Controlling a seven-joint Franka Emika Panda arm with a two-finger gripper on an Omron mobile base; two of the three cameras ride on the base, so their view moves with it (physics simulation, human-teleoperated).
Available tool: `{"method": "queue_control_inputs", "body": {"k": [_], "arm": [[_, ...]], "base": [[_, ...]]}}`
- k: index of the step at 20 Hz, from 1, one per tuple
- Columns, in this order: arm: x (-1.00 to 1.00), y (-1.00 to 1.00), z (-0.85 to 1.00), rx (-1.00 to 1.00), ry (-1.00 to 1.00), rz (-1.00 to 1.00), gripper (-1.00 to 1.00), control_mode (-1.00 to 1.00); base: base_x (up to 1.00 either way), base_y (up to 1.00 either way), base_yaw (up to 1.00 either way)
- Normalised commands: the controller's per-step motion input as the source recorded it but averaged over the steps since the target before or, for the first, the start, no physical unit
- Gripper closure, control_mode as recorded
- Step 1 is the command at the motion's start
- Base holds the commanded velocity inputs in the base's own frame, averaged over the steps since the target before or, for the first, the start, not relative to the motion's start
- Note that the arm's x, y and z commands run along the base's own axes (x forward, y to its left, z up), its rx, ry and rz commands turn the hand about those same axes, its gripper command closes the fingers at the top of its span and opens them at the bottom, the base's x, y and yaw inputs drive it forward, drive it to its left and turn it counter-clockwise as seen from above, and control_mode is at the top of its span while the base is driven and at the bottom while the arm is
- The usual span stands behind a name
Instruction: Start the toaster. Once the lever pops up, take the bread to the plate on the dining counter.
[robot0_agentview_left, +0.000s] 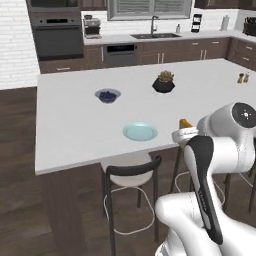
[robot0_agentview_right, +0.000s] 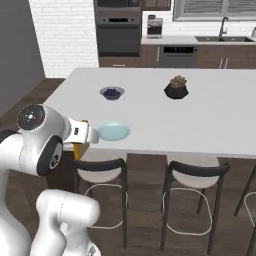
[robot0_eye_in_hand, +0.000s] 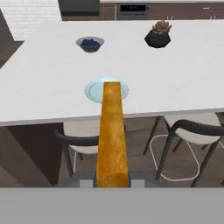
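My gripper (robot0_eye_in_hand: 113, 181) is shut on the bread (robot0_eye_in_hand: 113, 135), a golden-tan slice with an orange-brown crust seen edge-on. It hangs just off the near edge of the dining counter (robot0_agentview_left: 75, 115), short of the plate (robot0_eye_in_hand: 94, 90). From the left base view the bread (robot0_agentview_left: 185, 123) peeks above the hand, to the right of the pale blue-green plate (robot0_agentview_left: 140, 131). In the right base view the plate (robot0_agentview_right: 114, 131) lies just right of the hand, with the bread (robot0_agentview_right: 78, 148) showing below it. The toaster is out of view.
A grey bowl of dark berries (robot0_agentview_left: 107, 95) and a black pot with a succulent (robot0_agentview_left: 163, 82) stand farther back on the counter. Small shakers (robot0_agentview_left: 243, 77) sit at its right end. Dark-backed stools (robot0_agentview_right: 100, 172) (robot0_agentview_right: 192, 172) are tucked under the near edge.
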Motion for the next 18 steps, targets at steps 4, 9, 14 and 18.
{"method": "queue_control_inputs", "body": {"k": [4,9,14,18], "arm": [[0.0,0.0,0.0,0.0,0.0,0.0,1.0,1.0],[0.0,0.0,0.0,0.0,0.0,0.0,1.0,1.0],[0.0,0.0,0.0,0.0,0.0,0.0,1.0,1.0],[0.0,0.0,0.0,0.0,0.0,0.0,1.0,1.0]], "base": [[0.51,-0.15,0.26],[0.46,-0.03,0.14],[0.51,0.0,0.0],[0.49,0.0,-0.03]]}}
